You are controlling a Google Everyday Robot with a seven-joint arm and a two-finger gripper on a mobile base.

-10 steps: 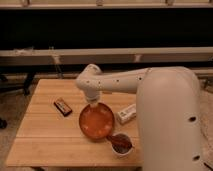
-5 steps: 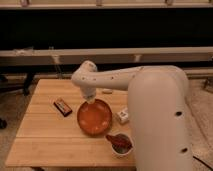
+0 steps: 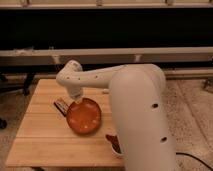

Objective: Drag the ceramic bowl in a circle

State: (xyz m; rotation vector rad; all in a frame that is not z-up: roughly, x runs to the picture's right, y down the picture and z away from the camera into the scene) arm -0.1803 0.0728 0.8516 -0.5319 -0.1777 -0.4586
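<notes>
The ceramic bowl (image 3: 84, 116) is a wide, shallow, orange-brown dish lying on the wooden table (image 3: 40, 135), near its middle. My gripper (image 3: 77, 101) reaches down from the white arm (image 3: 95, 77) to the bowl's far rim and touches it there. A small white cup (image 3: 114, 144) with dark contents stands to the bowl's front right, partly hidden by my arm.
A dark flat bar-shaped object (image 3: 61, 105) lies on the table just left of the bowl's far rim. My large white arm body (image 3: 140, 120) covers the table's right side. Behind the table runs a dark wall with a rail (image 3: 125, 54).
The bowl and my gripper have moved left across the table, toward the dark bar. The gap between the bowl and the white cup has grown.
</notes>
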